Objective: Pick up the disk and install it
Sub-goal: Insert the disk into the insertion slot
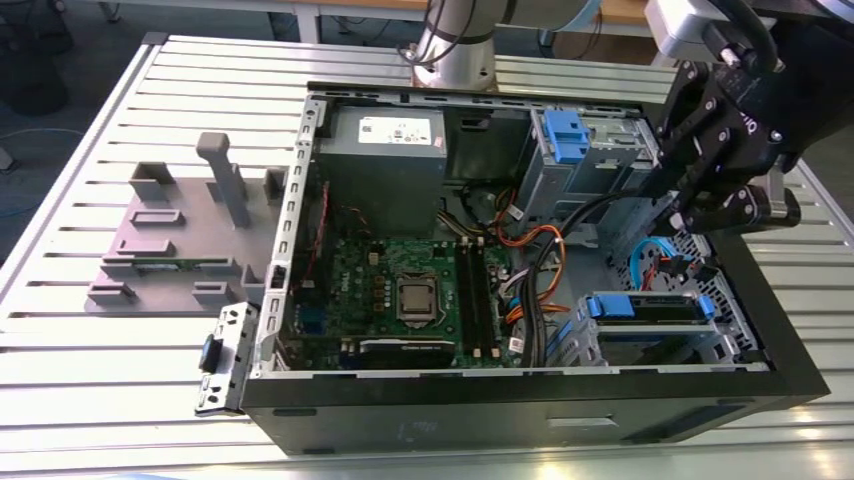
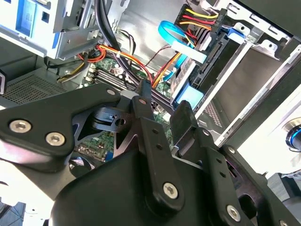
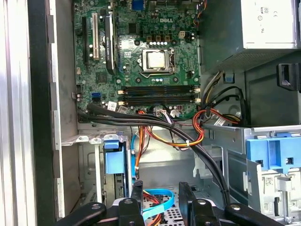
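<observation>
The disk sits in the metal bay at the near right corner of the open computer case, with its blue carrier bracket facing up. Its blue bracket also shows in both wrist views, with a blue data cable beside it. My gripper hangs above the right side of the case, higher than the disk and apart from it. Its two black fingers stand apart with nothing between them, so the gripper is open and empty.
Inside the case are the green motherboard, the grey power supply, a blue-tabbed drive cage and bundles of orange, black and yellow cables. A grey plastic stand with upright posts sits on the slatted table at the exterior view's left.
</observation>
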{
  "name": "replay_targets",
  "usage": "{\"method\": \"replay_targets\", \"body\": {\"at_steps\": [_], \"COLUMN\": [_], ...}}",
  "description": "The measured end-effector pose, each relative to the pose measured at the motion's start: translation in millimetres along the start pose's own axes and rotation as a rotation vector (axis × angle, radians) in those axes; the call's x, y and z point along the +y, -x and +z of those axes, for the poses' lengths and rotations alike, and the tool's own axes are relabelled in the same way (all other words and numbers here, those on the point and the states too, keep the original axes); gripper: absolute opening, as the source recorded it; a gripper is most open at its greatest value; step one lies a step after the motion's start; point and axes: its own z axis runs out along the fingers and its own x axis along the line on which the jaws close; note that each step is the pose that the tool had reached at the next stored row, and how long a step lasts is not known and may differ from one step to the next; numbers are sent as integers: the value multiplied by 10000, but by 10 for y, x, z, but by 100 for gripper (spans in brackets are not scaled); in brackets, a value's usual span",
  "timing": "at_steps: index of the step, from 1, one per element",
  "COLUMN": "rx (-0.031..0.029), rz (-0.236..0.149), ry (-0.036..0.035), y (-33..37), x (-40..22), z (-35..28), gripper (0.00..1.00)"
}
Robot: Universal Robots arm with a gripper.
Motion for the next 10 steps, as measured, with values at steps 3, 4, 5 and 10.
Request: {"method": "replay_targets", "body": {"at_steps": [3,4,5,10], "rx": [1,0,1,1], "rz": [0,0,0,0], "ry": [0,0,0,0], "y": [6,8,10,19], "x": [1,1,1,1], "z": [0,1,1,2], "gripper": [44,44,44,44]}}
